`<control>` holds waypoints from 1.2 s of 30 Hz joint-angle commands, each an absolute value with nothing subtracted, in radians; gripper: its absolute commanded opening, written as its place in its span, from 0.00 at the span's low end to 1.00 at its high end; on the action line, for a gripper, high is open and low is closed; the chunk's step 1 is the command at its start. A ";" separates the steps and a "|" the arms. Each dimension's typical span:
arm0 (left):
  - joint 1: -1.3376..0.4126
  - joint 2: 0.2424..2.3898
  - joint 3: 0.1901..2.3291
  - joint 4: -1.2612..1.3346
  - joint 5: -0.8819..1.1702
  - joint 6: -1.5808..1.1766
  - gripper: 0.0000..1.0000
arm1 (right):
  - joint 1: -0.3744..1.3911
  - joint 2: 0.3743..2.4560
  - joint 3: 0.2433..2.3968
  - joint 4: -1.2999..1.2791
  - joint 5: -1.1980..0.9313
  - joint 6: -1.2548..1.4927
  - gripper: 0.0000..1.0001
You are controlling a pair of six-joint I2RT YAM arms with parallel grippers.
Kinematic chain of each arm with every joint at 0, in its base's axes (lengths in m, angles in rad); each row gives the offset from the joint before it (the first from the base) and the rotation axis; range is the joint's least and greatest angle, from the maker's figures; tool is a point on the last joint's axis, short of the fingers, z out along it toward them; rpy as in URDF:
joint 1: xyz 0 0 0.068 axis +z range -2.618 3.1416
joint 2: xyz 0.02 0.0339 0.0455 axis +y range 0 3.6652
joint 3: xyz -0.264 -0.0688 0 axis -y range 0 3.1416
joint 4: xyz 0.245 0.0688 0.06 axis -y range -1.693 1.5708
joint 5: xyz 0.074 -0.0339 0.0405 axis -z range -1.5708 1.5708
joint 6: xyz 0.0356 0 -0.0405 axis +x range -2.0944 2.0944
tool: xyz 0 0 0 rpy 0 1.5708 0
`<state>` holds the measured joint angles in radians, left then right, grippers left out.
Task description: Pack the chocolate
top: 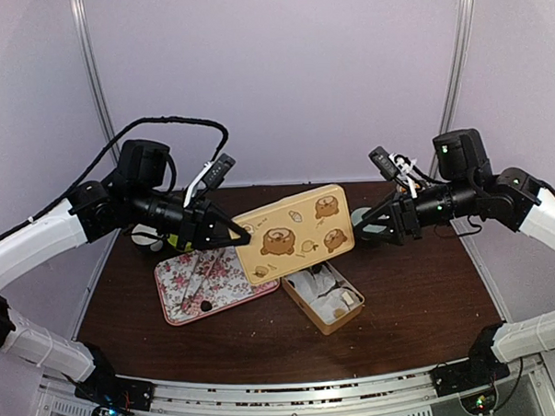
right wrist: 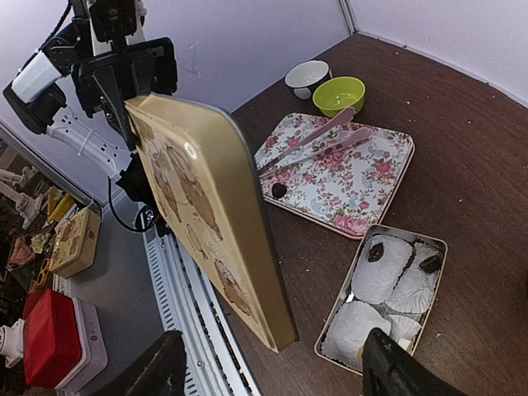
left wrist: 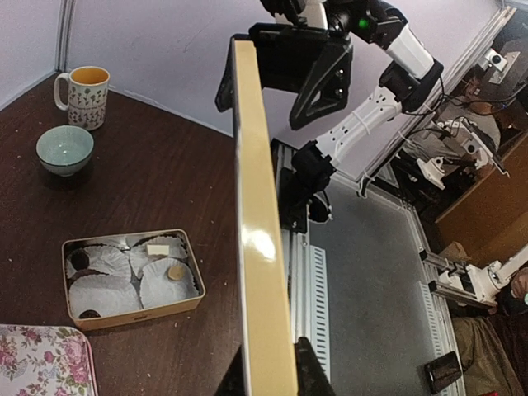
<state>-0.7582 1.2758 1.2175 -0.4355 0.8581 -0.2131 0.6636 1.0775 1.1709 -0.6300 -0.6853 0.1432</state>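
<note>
Chocolate (right wrist: 376,252) is mostly in the open tin (left wrist: 144,313) near the middle of the table (top: 419,294). It's a few small lumps in white paper cups (left wrist: 103,293): a couple are dark, one is tan and one is whitish. One more dark piece (right wrist: 279,190) sits on the flowery tray (right wrist: 371,190) just left of the tin, near the pink tongs (right wrist: 318,142) lying on the same tray.

The tin's lid (top: 292,233), the tan one with the bears on it, is up in the air and tilted, just beyond the tin. The left gripper (top: 234,234) has its fingers clamped tight on the lid's left edge. The right gripper (top: 366,227) is at the lid's right edge with its fingers spread wide, one either side of it, and it's not pinching anything.

Far left there's a green bowl (right wrist: 338,92) and a white bowl (right wrist: 307,76) side by side. Far right there's a flowery mug (left wrist: 82,95) with a pale blue-green bowl (left wrist: 64,148) just to the left of it.
</note>
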 commanded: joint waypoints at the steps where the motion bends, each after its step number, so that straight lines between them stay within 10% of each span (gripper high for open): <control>1: -0.752 1.295 1.256 -0.429 0.944 -0.169 0.06 | 0.685 1.057 1.138 -0.596 -0.727 0.100 0.72; 28: -0.752 1.308 1.266 -0.420 0.976 -0.163 0.12 | 0.696 1.060 1.036 -0.358 -0.861 0.151 0.17; 36: -0.704 1.288 1.213 -0.320 0.726 -0.283 0.69 | 0.696 1.011 0.948 -0.258 -0.710 0.353 0.10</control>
<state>-0.7414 1.3060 1.2320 -0.4404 0.8291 -0.2070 0.6945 1.0489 1.0023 -0.3450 -0.8047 0.2226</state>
